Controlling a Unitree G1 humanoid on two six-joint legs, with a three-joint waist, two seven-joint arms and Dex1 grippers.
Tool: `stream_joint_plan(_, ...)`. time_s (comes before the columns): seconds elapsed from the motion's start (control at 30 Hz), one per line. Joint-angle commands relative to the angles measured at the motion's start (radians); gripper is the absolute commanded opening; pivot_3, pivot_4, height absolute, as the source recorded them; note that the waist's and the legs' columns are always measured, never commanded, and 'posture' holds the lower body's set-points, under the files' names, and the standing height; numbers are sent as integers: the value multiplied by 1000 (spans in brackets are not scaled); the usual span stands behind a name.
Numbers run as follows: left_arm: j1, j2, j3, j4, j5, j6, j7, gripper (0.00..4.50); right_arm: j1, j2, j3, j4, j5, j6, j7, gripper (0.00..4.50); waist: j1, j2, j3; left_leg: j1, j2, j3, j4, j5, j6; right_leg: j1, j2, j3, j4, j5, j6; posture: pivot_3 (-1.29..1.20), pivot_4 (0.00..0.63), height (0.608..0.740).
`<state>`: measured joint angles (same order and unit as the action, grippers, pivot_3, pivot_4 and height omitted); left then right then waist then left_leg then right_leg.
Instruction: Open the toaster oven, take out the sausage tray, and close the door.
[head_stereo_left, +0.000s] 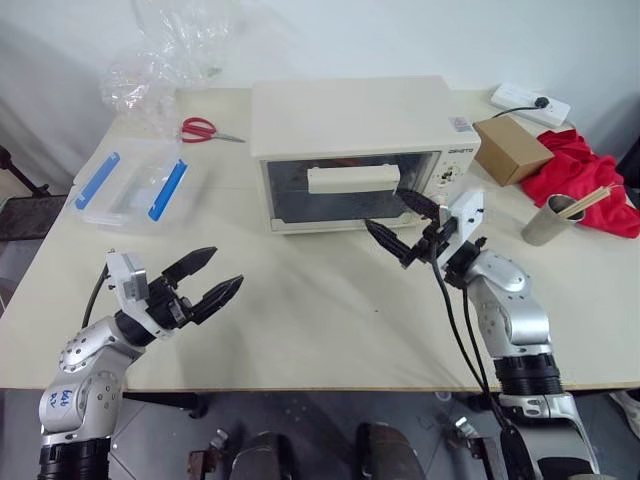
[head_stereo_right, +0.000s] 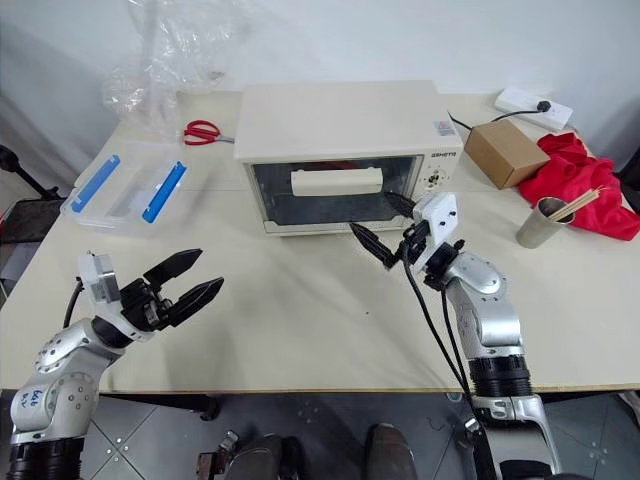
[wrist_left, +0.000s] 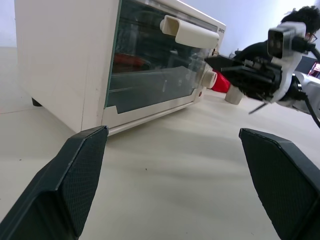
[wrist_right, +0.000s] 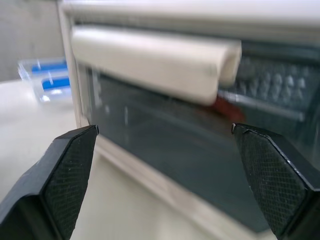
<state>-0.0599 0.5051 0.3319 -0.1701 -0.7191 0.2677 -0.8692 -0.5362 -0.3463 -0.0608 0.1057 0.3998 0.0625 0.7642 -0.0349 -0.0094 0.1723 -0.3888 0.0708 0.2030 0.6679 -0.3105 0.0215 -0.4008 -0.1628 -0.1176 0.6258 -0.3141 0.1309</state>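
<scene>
The right pincer (head_stereo_left: 403, 226) hangs with its two black fingers spread wide and nothing between them, just in front of the door (head_stereo_left: 345, 189) of the toaster oven (head_stereo_left: 350, 150). The door is shut, and its cream bar handle (head_stereo_left: 352, 179) sits a little above and beyond the pincer's fingertips, apart from them. In the right wrist view the handle (wrist_right: 150, 62) lies straight ahead between the two fingers, with the dark glass below it. Behind that glass something red shows, probably the sausages on the sausage tray (wrist_right: 227, 107), though the tinted pane makes it hard to be sure.

The left pincer (head_stereo_left: 205, 280) is also wide open and empty, held above the bare worktop (head_stereo_left: 320, 310), well short of the oven and off to its left. From this pincer's own view the oven's side wall and glass front stand ahead, and the right pincer (wrist_left: 235, 75) shows across from it near the control panel.

Beyond the left pincer lies a clear plastic box with blue clips (head_stereo_left: 135, 185), and farther on a pair of red-handled scissors (head_stereo_left: 205, 130). To the right of the right pincer stand a brown cardboard box (head_stereo_left: 510, 148), a metal cup (head_stereo_left: 550, 220) and a red cloth (head_stereo_left: 585, 180).
</scene>
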Motion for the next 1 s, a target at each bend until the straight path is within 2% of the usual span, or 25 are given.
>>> stream_joint_plan(0.03,-6,1,2,-7,-3,-6,-6,4461,-16,7,-26,-20,39,-31,30,4500,1,0,0,0,0,0,0,0,0,0,0,0,0,0,0,0,150,740)
stream_joint_plan(0.23,-13,1,4,5,0,-10,-6,4461,28,-16,-9,-100,91,21,106,4500,4,0,0,0,0,0,0,0,0,0,0,0,0,0,0,0,150,740)
stream_joint_plan(0.5,-87,-15,16,37,-41,39,23,4461,127,-127,43,-123,0,-76,245,4500,2,0,0,0,0,0,0,0,0,0,0,0,0,0,0,0,150,740)
stream_joint_plan(0.6,-127,20,-2,56,-61,93,-32,3910,150,-164,69,-84,-84,-217,294,4500,2,0,0,0,0,0,0,0,0,0,0,0,0,0,0,0,150,740)
stream_joint_plan(0.77,-262,15,18,134,-65,103,-15,2367,148,-164,68,-16,-135,-361,295,4500,4,-1,1,0,0,0,0,0,0,0,0,0,0,0,0,0,150,740)
stream_joint_plan(0.83,-364,-9,-7,206,-31,78,-1,1714,147,-159,69,8,-142,-387,290,4500,5,-2,1,0,0,0,1,0,0,0,0,0,0,0,0,0,150,740)
stream_joint_plan(1.0,-511,-66,-105,322,61,25,-29,155,138,-161,71,32,-160,-420,275,4500,6,-2,1,0,-1,0,1,1,0,1,1,0,-1,1,1,0,150,740)
